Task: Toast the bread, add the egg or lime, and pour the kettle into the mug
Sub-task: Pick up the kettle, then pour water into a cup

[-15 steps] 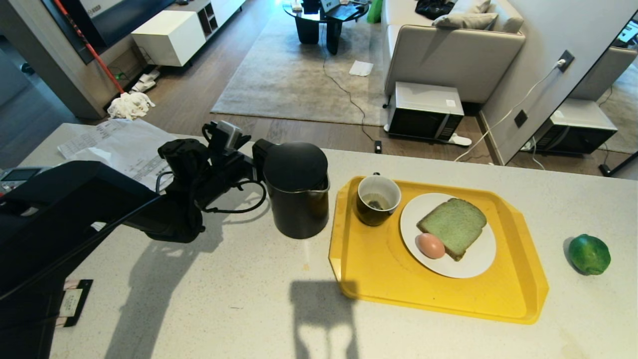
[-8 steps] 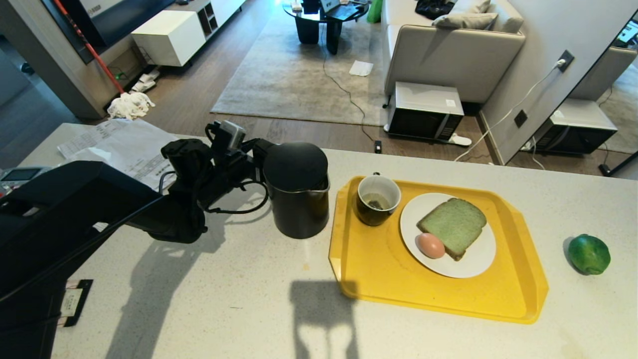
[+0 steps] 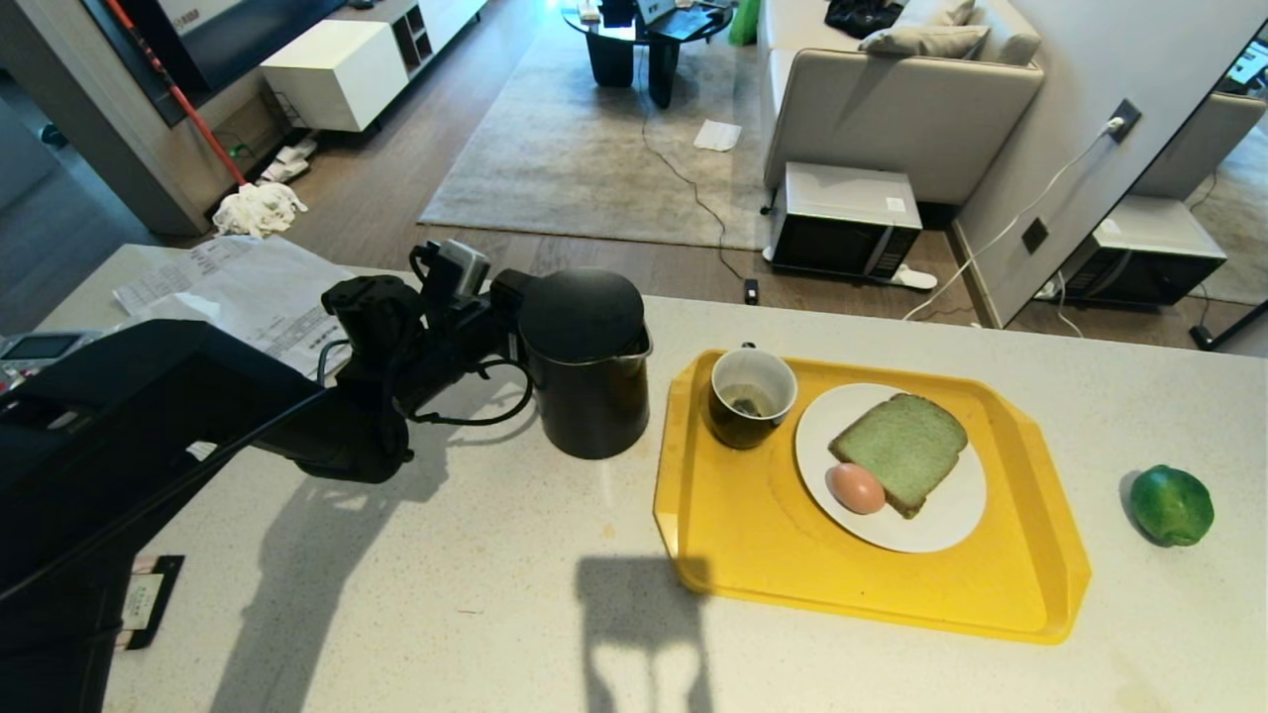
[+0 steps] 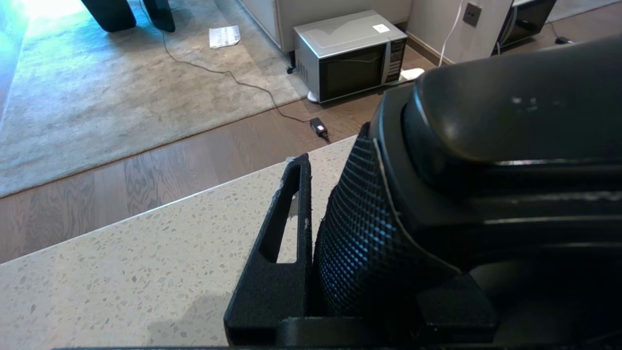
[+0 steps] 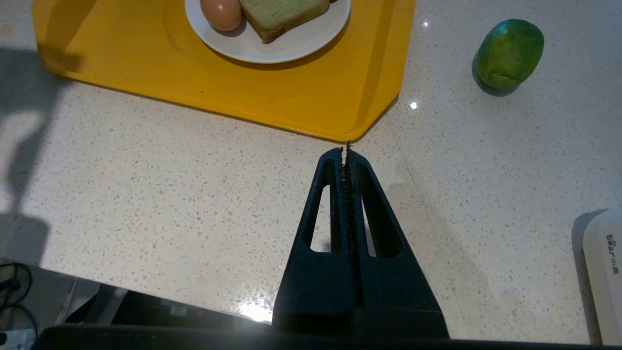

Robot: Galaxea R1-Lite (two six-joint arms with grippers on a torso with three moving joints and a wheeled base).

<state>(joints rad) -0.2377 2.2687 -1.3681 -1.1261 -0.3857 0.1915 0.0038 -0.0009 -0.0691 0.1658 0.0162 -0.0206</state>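
Note:
The black kettle (image 3: pixel 584 366) stands left of the yellow tray (image 3: pixel 872 604). My left gripper (image 3: pixel 500 307) is shut on its textured handle (image 4: pixel 359 233); one finger (image 4: pixel 286 218) presses against the handle's side and the other is hidden behind it. On the tray, the black mug (image 3: pixel 751 396) with a white inside sits beside a white plate (image 3: pixel 941 525) carrying the greenish bread (image 3: pixel 901 451) and the egg (image 3: pixel 856 487). The lime (image 3: pixel 1171 505) lies on the counter right of the tray. My right gripper (image 5: pixel 346 150) hangs shut and empty above the counter, near the tray's corner.
Printed papers (image 3: pixel 248 292) and a small device (image 3: pixel 40 347) lie at the counter's far left. A white appliance (image 5: pixel 605 272) stands at the edge of the right wrist view. The counter's far edge runs just behind the kettle.
The left gripper has closed onto the kettle's handle. The kettle has shifted slightly up and to the left in the head view. Nothing else has moved.

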